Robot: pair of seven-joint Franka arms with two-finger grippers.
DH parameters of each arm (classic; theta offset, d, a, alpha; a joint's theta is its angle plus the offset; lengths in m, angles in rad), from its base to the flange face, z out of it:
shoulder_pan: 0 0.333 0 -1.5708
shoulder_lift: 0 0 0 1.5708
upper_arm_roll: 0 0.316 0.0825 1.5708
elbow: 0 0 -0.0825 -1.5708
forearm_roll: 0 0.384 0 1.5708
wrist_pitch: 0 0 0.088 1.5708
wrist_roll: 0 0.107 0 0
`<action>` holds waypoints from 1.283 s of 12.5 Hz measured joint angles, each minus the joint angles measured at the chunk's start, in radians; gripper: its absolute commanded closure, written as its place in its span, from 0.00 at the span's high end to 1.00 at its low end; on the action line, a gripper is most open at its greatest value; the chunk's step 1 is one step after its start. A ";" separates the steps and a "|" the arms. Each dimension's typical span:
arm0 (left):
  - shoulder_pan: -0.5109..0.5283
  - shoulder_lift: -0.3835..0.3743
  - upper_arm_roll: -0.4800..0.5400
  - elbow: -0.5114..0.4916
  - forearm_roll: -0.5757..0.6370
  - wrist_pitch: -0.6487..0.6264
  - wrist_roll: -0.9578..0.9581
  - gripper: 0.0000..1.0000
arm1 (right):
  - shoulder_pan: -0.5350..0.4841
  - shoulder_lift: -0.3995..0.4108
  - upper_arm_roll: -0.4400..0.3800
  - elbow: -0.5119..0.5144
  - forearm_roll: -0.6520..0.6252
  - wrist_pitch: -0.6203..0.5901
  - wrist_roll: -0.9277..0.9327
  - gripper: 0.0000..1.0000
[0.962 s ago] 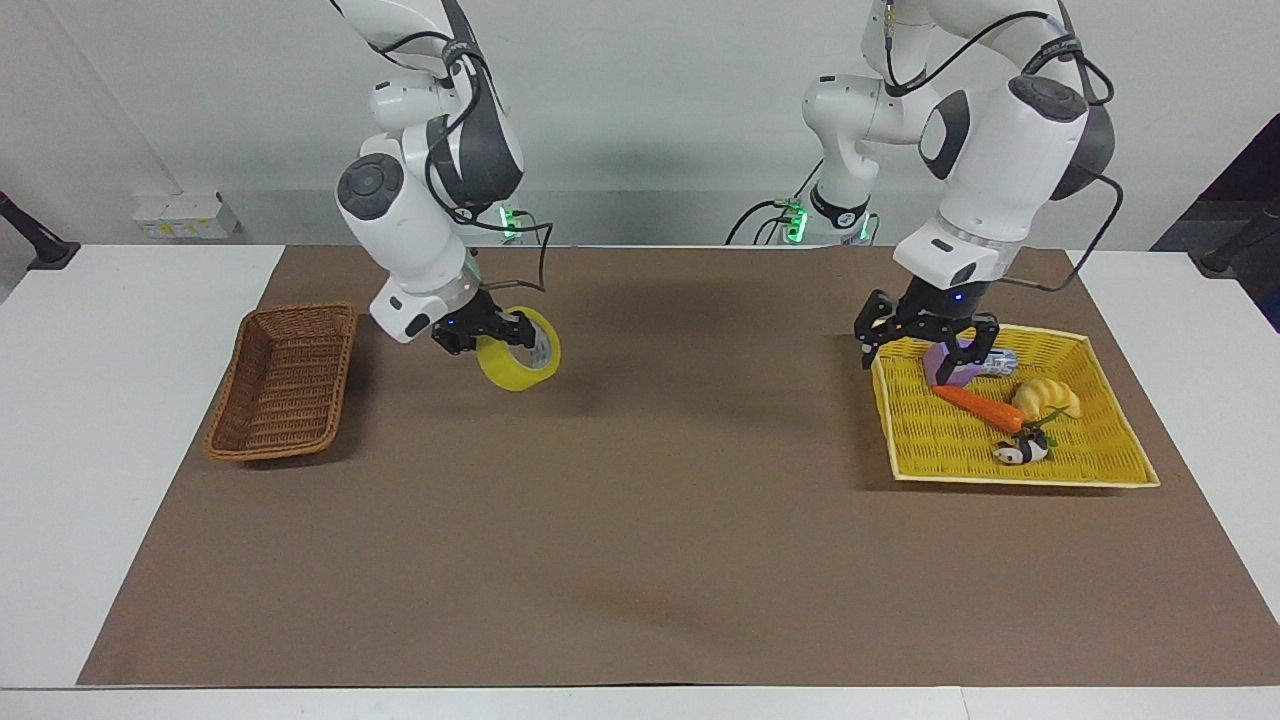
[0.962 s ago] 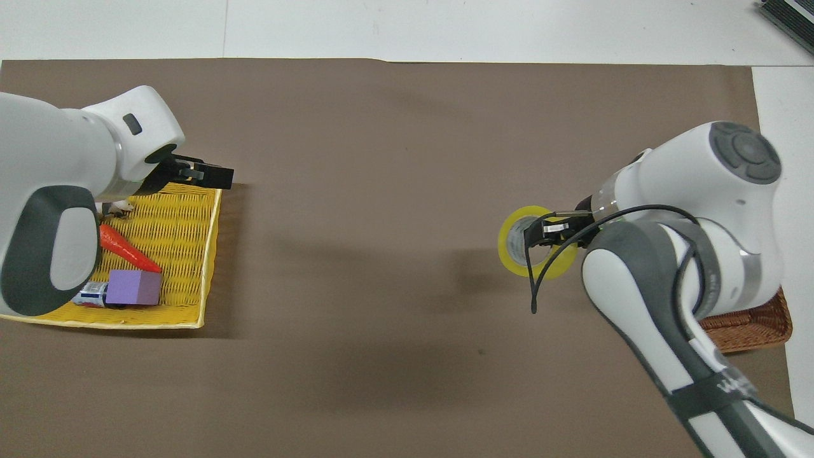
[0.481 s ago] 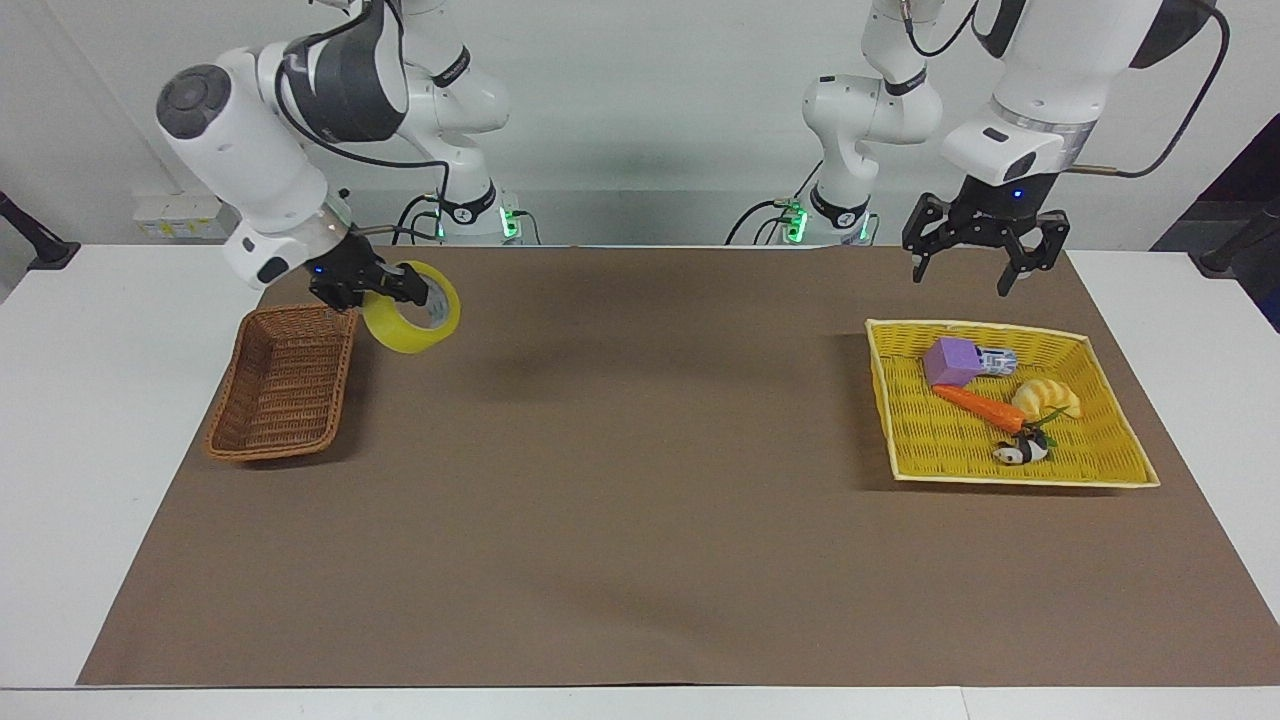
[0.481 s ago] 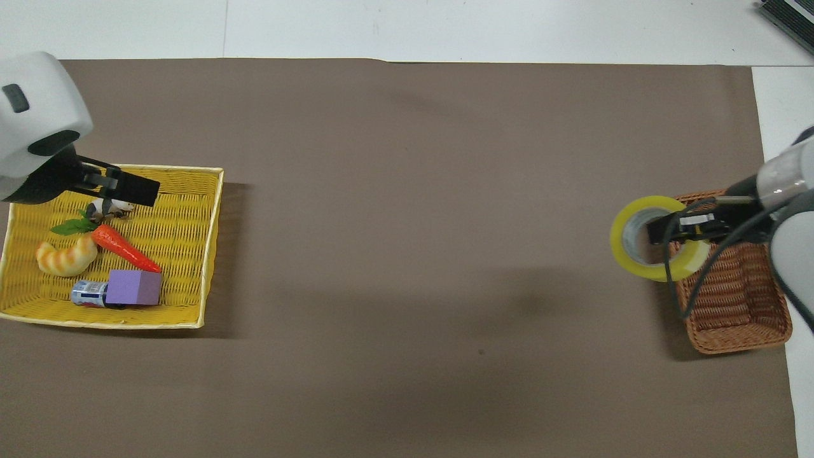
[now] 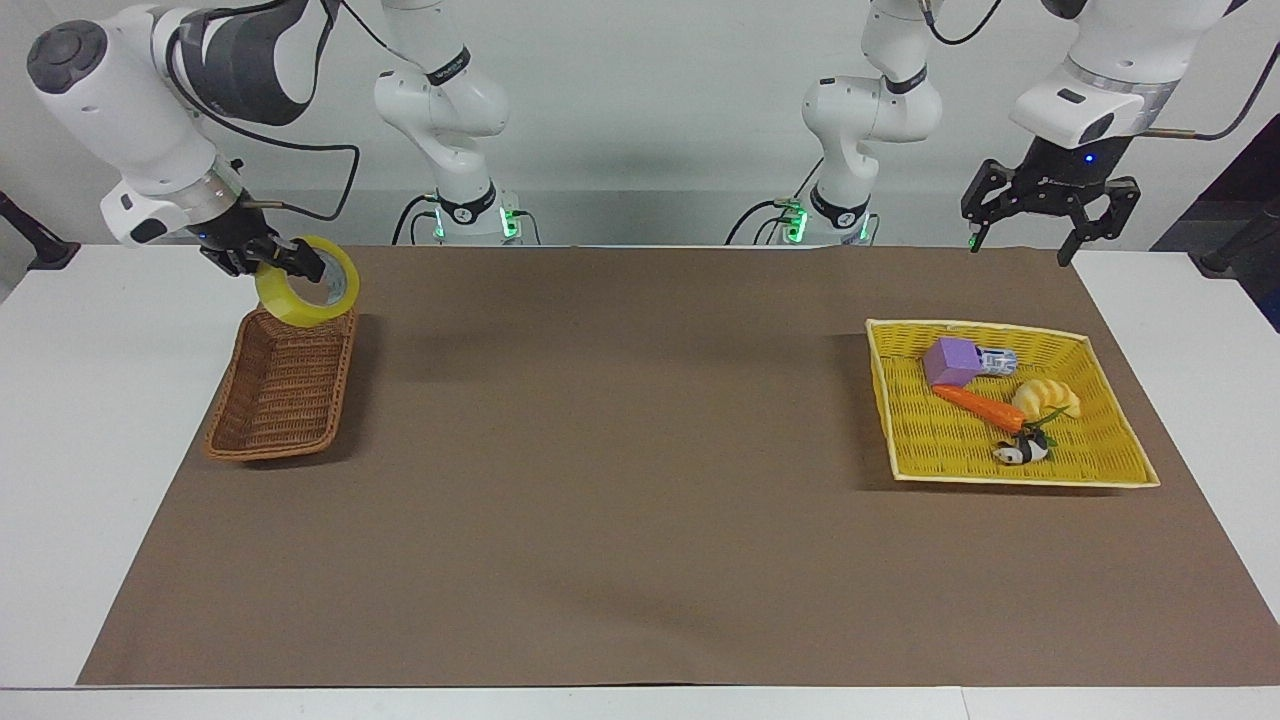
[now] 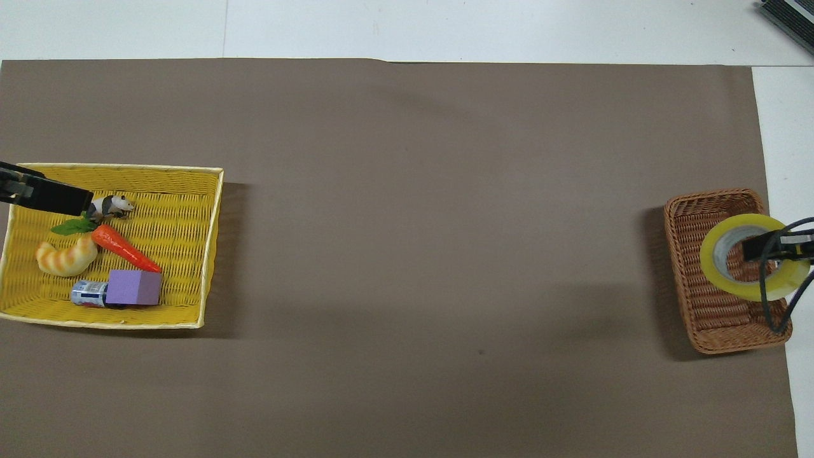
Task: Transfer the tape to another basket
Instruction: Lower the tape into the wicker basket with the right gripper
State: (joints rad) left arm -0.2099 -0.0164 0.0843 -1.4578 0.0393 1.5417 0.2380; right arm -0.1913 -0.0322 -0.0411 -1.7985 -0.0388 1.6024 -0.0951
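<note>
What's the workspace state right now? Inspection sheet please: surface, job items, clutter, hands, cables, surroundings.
Surface: white table under a brown mat.
Job's things: tape held in the air over the brown wicker basket, at its middle; not in it yet.
Clutter: yellow basket holds a purple block, can, carrot, croissant and panda figure.
Hands: right hand shut on the tape; left hand open, raised over the yellow basket, waiting.
Cables: black cable loops from the right arm over the wicker basket.
Surroundings: white wall, white socket box.
</note>
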 measured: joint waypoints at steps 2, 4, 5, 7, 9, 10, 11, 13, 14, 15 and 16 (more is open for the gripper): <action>0.000 0.000 -0.001 -0.001 0.000 -0.001 0.000 1.00 | -0.029 0.003 0.000 -0.064 -0.030 0.071 0.000 0.00; 0.000 0.000 -0.001 -0.001 -0.002 -0.001 0.000 1.00 | -0.053 0.017 0.001 -0.130 -0.077 0.149 0.000 0.00; 0.000 0.001 -0.001 -0.001 -0.007 -0.001 -0.001 1.00 | -0.067 0.026 0.001 -0.156 -0.100 0.178 0.000 0.00; 0.001 0.006 -0.001 -0.003 -0.013 -0.001 -0.004 1.00 | -0.096 0.041 0.000 -0.204 -0.159 0.223 0.000 0.00; 0.007 0.009 -0.001 -0.003 -0.014 0.000 -0.036 1.00 | -0.129 0.044 0.001 -0.240 -0.182 0.255 0.000 0.00; 0.010 0.009 -0.001 -0.003 -0.014 0.000 -0.050 1.00 | -0.141 0.044 0.000 -0.247 -0.186 0.267 -0.002 0.02; 0.010 0.009 -0.001 -0.003 -0.014 0.000 -0.055 1.00 | -0.148 0.047 0.000 -0.257 -0.192 0.288 -0.005 0.06; 0.010 0.009 -0.001 -0.003 -0.014 -0.001 -0.060 1.00 | -0.148 0.085 0.003 -0.282 -0.204 0.380 -0.006 0.99; 0.010 0.009 -0.001 -0.003 -0.014 -0.002 -0.061 1.00 | -0.147 0.121 0.006 -0.289 -0.209 0.418 -0.006 1.00; 0.010 0.009 -0.001 -0.003 -0.014 -0.003 -0.061 1.00 | -0.146 0.151 0.007 -0.290 -0.220 0.438 -0.006 1.00; 0.011 0.009 -0.001 -0.003 -0.014 -0.003 -0.062 1.00 | -0.146 0.169 0.007 -0.289 -0.226 0.448 -0.006 1.00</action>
State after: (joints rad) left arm -0.1985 -0.0078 0.0837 -1.4605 0.0257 1.5384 0.1758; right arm -0.3368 0.1369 -0.0345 -2.0870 -0.2653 2.0504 -0.1012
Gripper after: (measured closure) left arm 0.000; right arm 0.626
